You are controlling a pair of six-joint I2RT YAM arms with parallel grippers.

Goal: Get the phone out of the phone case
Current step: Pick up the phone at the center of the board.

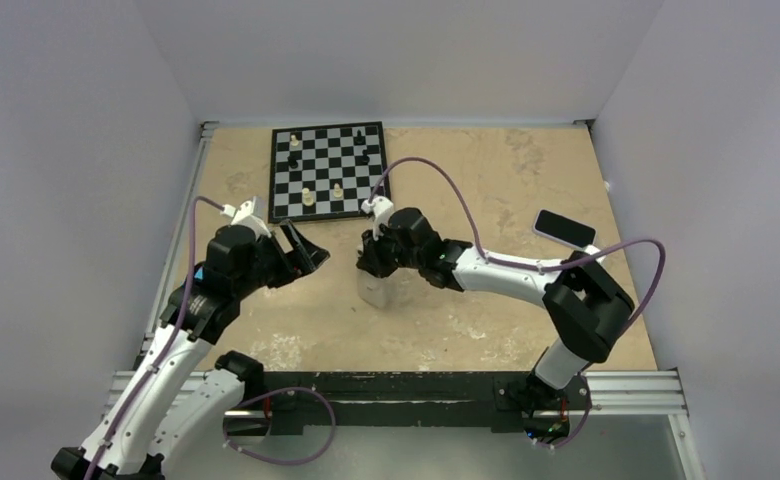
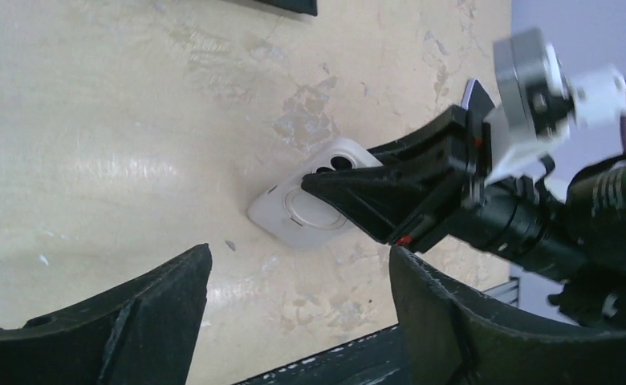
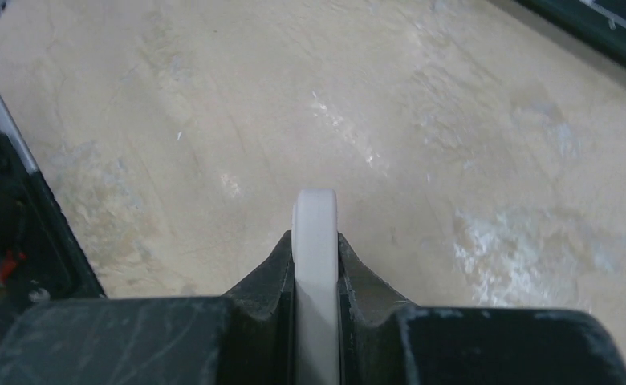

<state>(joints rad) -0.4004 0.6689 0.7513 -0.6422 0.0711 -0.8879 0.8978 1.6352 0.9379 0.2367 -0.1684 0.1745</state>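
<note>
The white phone case (image 1: pixel 376 287) is held up in the air over the table's middle. My right gripper (image 1: pixel 374 266) is shut on it. In the right wrist view the case's thin white edge (image 3: pixel 315 220) sits clamped between both black fingers. In the left wrist view the case (image 2: pixel 306 212) shows its back with a round ring and camera holes, and the right gripper's finger (image 2: pixel 390 192) lies over it. My left gripper (image 1: pixel 303 250) is open and empty, a short way left of the case. A dark flat phone (image 1: pixel 564 228) lies at the right.
A chessboard (image 1: pixel 328 172) with a few pieces lies at the back centre. The right arm's purple cable (image 1: pixel 446 185) arcs over the table. A black rail (image 1: pixel 386 385) runs along the near edge. White walls enclose the table on three sides.
</note>
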